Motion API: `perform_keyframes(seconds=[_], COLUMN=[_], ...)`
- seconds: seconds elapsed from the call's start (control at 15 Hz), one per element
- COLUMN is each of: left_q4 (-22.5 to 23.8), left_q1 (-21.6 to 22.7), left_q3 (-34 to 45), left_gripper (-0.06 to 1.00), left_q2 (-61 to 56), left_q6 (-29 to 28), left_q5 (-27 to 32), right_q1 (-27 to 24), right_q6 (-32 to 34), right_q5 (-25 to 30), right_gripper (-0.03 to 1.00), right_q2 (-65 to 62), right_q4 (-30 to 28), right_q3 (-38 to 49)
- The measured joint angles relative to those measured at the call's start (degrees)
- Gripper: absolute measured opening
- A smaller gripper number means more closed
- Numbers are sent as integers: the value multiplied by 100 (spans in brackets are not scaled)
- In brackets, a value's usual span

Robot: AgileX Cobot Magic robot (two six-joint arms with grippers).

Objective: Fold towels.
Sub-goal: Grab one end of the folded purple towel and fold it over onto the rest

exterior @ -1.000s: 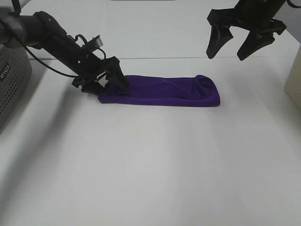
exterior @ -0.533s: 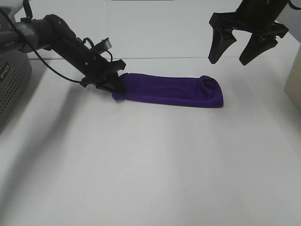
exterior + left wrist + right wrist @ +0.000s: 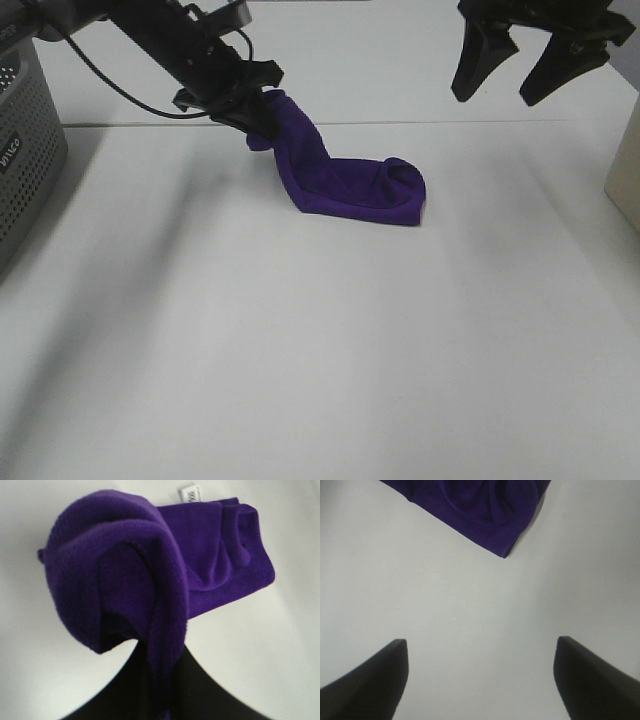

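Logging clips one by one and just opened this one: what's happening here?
The left gripper has its jaws shut on one end of the purple towel, holding that end up off the white table while the other end lies bunched on it. The right gripper hangs above the table with jaws open and empty, apart from the towel.

There is one deep purple soft cloth towel point(image 3: 345, 185), bearing one small white tag point(image 3: 189, 491). Two black grippers are in view, the left gripper point(image 3: 252, 112) and the right gripper point(image 3: 497, 92), each with two jaws. There is also one grey perforated plastic basket point(image 3: 25, 150), one pale beige object point(image 3: 626, 170) and one white desk point(image 3: 320, 360).
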Motion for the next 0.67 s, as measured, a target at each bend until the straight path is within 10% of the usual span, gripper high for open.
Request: perform_keyframes(seconds=[0.67], left_q4=[-11], left_q1=[-1369], left_q3=[0], left_gripper=[12], left_q2=[235], left_q6=[-401], left_q5=[-945], right_q1=[0], right_q6=[-6], right_q5=[11], right_gripper=[77], right_q2=[-1169], right_q4=[189], right_q3=[0])
